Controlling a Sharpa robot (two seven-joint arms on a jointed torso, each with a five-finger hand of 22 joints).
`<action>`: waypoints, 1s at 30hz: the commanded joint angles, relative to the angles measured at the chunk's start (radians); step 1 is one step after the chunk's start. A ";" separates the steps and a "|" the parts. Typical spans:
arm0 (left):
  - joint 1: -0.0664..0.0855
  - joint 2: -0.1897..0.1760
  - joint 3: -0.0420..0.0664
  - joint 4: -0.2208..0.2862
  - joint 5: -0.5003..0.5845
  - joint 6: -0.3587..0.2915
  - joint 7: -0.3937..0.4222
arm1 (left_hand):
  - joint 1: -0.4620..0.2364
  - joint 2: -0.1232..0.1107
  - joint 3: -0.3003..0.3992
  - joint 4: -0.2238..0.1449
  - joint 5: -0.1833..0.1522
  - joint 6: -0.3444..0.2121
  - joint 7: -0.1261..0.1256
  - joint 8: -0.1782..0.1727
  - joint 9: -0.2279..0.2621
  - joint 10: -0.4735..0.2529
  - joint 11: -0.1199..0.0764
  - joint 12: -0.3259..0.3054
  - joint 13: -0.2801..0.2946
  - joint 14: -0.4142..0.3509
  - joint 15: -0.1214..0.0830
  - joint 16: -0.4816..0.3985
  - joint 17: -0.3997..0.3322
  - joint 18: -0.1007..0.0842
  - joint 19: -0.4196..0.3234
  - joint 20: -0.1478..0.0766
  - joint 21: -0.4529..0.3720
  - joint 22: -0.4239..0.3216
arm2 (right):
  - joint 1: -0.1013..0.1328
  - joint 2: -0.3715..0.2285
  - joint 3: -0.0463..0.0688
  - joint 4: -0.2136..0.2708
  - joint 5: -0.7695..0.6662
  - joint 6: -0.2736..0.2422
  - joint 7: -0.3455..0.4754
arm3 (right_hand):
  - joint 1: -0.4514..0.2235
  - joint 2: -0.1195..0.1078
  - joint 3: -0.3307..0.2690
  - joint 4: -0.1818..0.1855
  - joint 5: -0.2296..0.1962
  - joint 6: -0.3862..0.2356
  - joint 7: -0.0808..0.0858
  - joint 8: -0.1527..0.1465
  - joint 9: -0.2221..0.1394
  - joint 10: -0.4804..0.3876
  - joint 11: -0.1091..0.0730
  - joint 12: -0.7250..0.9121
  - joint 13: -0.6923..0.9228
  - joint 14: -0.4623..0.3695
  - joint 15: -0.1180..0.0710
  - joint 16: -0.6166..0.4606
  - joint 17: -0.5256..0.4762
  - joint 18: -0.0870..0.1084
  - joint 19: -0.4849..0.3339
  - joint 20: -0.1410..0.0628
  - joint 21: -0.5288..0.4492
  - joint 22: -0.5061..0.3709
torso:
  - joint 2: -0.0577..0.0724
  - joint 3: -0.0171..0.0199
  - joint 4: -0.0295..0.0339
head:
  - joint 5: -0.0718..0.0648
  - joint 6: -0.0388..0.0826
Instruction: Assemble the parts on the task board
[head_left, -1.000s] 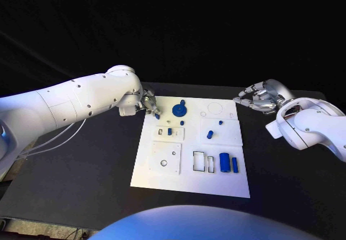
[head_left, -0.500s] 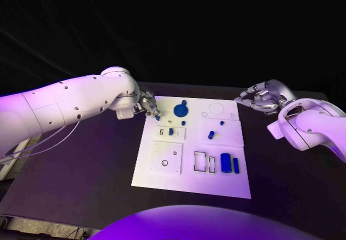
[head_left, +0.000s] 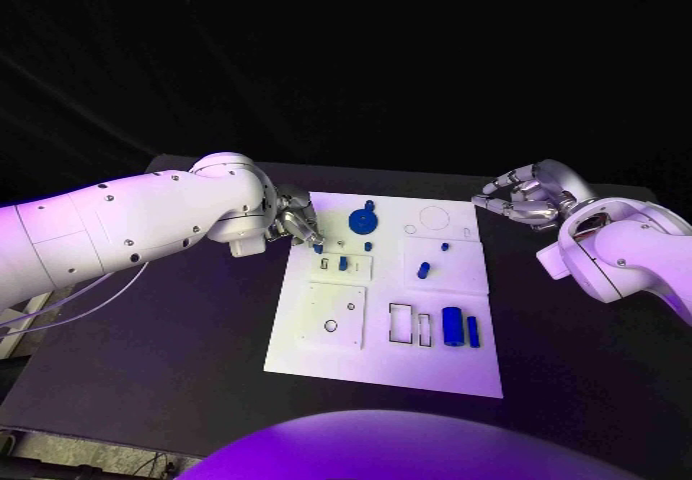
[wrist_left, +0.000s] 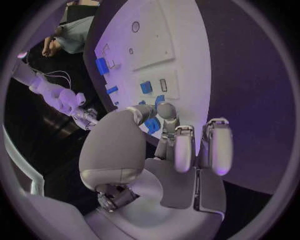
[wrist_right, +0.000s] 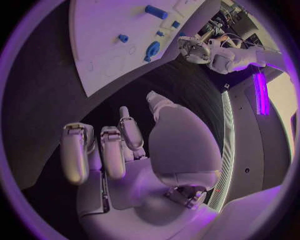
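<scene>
- While our left hand is pinching a small blue part at the task board edge on the counter, we are hovering.
- Our right hand is curling its fingers, holding nothing.

A: Head camera looks steeply down on the counter and board.
B: Each wrist camera sits close behind its own robot hand; all three share the board.

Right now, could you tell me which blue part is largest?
The thick blue block at the board's near right; the other parts are a round disc, small pegs and bars.
</scene>
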 joint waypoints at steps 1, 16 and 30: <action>-0.008 -0.007 0.001 0.020 -0.052 -0.044 0.034 | -0.004 -0.001 0.153 -0.153 0.005 0.012 -0.006 0.006 0.001 0.009 -0.003 0.007 0.004 0.103 -0.006 0.003 0.253 0.010 0.052 -0.005 0.007 0.224 | -0.002 0.000 0.000 0.000 -0.002 0.000 0.009 | -0.002 0.007 -0.004 -0.002 0.004 -0.002 -0.002 0.005 0.001 -0.006 0.001 -0.004 0.000 0.095 -0.002 -0.007 0.229 0.012 0.024 -0.001 -0.003 0.191 | 0.000 -0.0006 0.0010 | 0.001 0.000; -0.037 0.000 0.001 0.025 -0.082 -0.044 0.041 | -0.005 -0.002 0.155 -0.154 0.006 0.014 -0.006 0.007 0.002 0.010 -0.004 0.009 0.005 0.103 -0.006 0.003 0.253 0.010 0.052 -0.006 0.007 0.224 | -0.008 0.001 0.000 -0.001 -0.005 0.002 0.011 | -0.004 0.009 -0.003 -0.002 0.005 -0.002 -0.003 0.006 0.001 -0.005 0.001 -0.003 0.001 0.095 -0.002 -0.006 0.229 0.012 0.023 -0.001 -0.004 0.191 | 0.004 -0.0011 -0.0016 | 0.001 0.000; -0.040 0.008 0.001 0.022 -0.083 -0.024 0.035 | -0.005 -0.002 0.156 -0.155 0.006 0.014 -0.006 0.007 0.002 0.011 -0.004 0.011 0.007 0.103 -0.007 0.003 0.253 0.010 0.052 -0.006 0.007 0.224 | -0.008 0.000 0.000 0.000 -0.005 0.002 0.011 | -0.004 0.009 -0.003 -0.002 0.005 -0.002 -0.003 0.006 0.001 -0.005 0.001 -0.003 0.001 0.095 -0.002 -0.006 0.229 0.012 0.023 -0.001 -0.004 0.191 | 0.002 0.0006 -0.0007 | -0.001 0.000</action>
